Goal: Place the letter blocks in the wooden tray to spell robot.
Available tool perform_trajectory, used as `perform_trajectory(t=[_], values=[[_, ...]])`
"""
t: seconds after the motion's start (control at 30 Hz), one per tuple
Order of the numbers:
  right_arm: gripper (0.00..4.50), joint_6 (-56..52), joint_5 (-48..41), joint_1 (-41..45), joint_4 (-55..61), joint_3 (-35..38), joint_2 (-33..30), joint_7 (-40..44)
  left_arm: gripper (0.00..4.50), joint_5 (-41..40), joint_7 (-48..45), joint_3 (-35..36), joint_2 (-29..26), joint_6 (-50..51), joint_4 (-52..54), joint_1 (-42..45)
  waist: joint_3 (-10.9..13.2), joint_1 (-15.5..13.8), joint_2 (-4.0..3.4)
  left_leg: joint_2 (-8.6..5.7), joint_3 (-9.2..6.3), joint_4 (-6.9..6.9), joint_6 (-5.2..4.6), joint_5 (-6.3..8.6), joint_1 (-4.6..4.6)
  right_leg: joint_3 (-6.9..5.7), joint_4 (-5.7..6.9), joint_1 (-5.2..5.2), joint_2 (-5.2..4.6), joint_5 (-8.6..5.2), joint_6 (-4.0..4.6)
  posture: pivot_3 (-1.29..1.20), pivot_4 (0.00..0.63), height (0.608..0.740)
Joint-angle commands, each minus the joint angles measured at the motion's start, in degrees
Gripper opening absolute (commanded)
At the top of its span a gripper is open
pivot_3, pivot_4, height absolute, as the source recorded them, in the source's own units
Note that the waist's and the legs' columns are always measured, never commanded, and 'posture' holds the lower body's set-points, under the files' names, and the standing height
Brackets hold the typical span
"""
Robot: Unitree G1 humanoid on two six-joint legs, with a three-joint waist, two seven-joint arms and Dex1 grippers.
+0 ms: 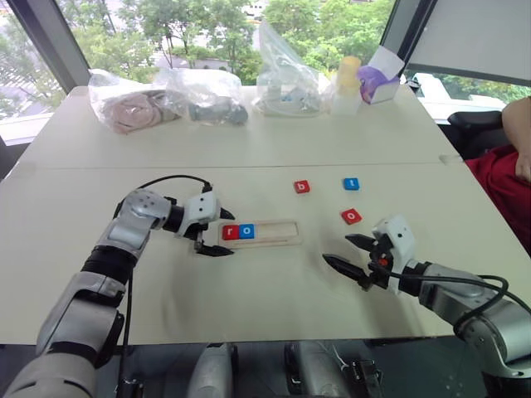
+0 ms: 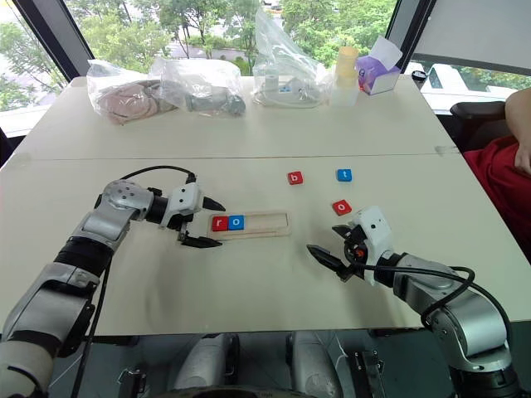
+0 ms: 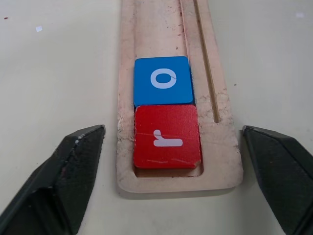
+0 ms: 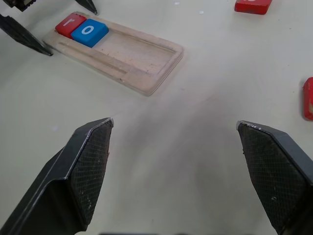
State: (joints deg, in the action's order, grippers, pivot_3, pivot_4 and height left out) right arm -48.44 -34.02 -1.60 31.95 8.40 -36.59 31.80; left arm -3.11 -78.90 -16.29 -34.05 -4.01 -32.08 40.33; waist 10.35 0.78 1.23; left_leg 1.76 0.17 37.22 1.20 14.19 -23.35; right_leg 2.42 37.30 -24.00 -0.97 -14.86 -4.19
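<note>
Sitting on the big pale table [image 1: 249,290] is the long light-wood tray with a raised rim [image 1: 270,232], and two square letter tiles lie flat inside at its left end: the red r tile [image 3: 166,137] in the first spot and the blue o tile [image 3: 163,80] touching it. Three more tiles wait on the table, apart from the tray on its right side: the red b tile [image 1: 302,186], the blue t tile [image 1: 352,184] and the red o tile [image 1: 351,216]. The b comes next, I think. To do it well, the right arm should come down over the b tile, pinch it on two edges, and set it flat just beside the blue o so the letter faces the same way. The left gripper [image 1: 217,233] hangs at the tray's left end with its jaws wide apart, one on each side of the tray, holding nothing. The right gripper [image 1: 349,253] hovers near the red o tile, jaws wide apart too, and empty.
</note>
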Motion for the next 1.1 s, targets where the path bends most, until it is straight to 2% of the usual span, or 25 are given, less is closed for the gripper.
perform_trajectory(t=[0.03,0.1,0.23,0.33,0.4,0.5,0.63,0.8,1.03,1.1], values=[[4.19,-0.1,-0.61,2.44,1.4,0.39,0.19,-0.79,4.47,0.72,0.64,0.66,-0.93,-0.06,1.95,-0.9,0.0,0.0,0.0,0.0,0.0,0.0,0.0,0.0,0.0,0.0,0.0,0.0,0.0,0.0,0.0,0.0,0.15,0.74],[4.19,-3.34,-2.62,7.56,0.21,1.37,2.47,-4.25,4.47,1.29,1.65,1.48,-2.87,-0.9,4.56,-1.65,0.0,0.38,0.01,0.02,0.0,0.0,0.0,0.0,0.0,0.0,0.01,-0.01,0.0,0.0,0.0,0.0,0.15,0.74],[4.19,-7.32,-0.41,17.99,-3.57,-1.73,7.8,-11.17,4.47,-2.41,2.58,5.84,-6.92,5.96,11.07,-3.34,0.02,0.94,0.04,0.12,0.05,0.02,0.0,0.0,0.03,0.15,0.17,-0.16,0.17,0.11,0.16,0.0,0.15,0.74],[4.19,-6.23,4.9,24.34,-10.72,-6.98,12.34,-15.5,4.47,-9.76,0.71,10.22,-11.66,19.05,24.61,-9.25,0.02,1.62,0.03,0.2,0.03,-0.08,0.0,0.0,-0.01,0.13,0.21,-0.29,0.24,0.12,0.14,0.0,0.15,0.74],[4.19,-3.27,9.95,28.39,-17.73,-10.39,15.1,-18.3,4.47,-13.33,2.21,13.66,-13.58,24.24,31.58,-12.67,0.03,1.8,0.02,0.25,0.03,-0.13,-0.01,0.0,-0.07,0.15,0.23,-0.41,0.23,0.1,0.12,0.0,0.15,0.74],[4.19,4.12,15.9,33.59,-29.91,-12.83,20.14,-21.25,4.47,-18.6,9.82,21.08,-12.7,32.42,36.52,-13.05,0.07,1.57,0.07,0.23,0.06,-0.11,-0.01,0.0,-0.14,0.16,0.26,-0.48,0.21,0.11,0.11,0.0,0.15,0.74],[4.19,11.19,21.2,36.6,-38.74,-15.27,23.27,-21.71,4.47,-20.89,15.43,25.27,-12.67,36.88,41.85,-14.9,0.07,1.46,0.07,0.18,0.07,-0.08,-0.01,0.0,-0.16,0.13,0.25,-0.46,0.17,0.12,0.09,0.0,0.15,0.74],[4.19,15.61,24.51,40.52,-48.64,-15.5,27.53,-22.54,4.47,-22.66,20.68,27.6,-11.95,39.58,47.71,-19.03,0.07,1.88,0.07,0.19,0.06,-0.1,-0.01,0.0,-0.13,0.21,0.26,-0.47,0.13,0.13,0.08,0.0,0.15,0.74],[4.19,24.13,28.2,44.54,-61.62,-15.02,32.65,-23.69,4.47,-23.59,25.28,27.86,-11.23,40.26,49.99,-21.83,0.07,1.95,0.08,0.21,0.06,-0.1,0.0,0.0,-0.01,0.26,0.43,-0.48,0.19,0.13,0.1,0.0,0.15,0.74],[3.64,25.36,28.77,45.16,-63.4,-14.26,33.46,-24.7,4.5,-23.55,26.07,27.44,-11.01,40.15,50.54,-22.22,0.06,1.94,0.08,0.21,0.07,-0.1,0.0,0.0,0.0,0.27,0.44,-0.48,0.19,0.13,0.1,0.0,0.15,0.74]])
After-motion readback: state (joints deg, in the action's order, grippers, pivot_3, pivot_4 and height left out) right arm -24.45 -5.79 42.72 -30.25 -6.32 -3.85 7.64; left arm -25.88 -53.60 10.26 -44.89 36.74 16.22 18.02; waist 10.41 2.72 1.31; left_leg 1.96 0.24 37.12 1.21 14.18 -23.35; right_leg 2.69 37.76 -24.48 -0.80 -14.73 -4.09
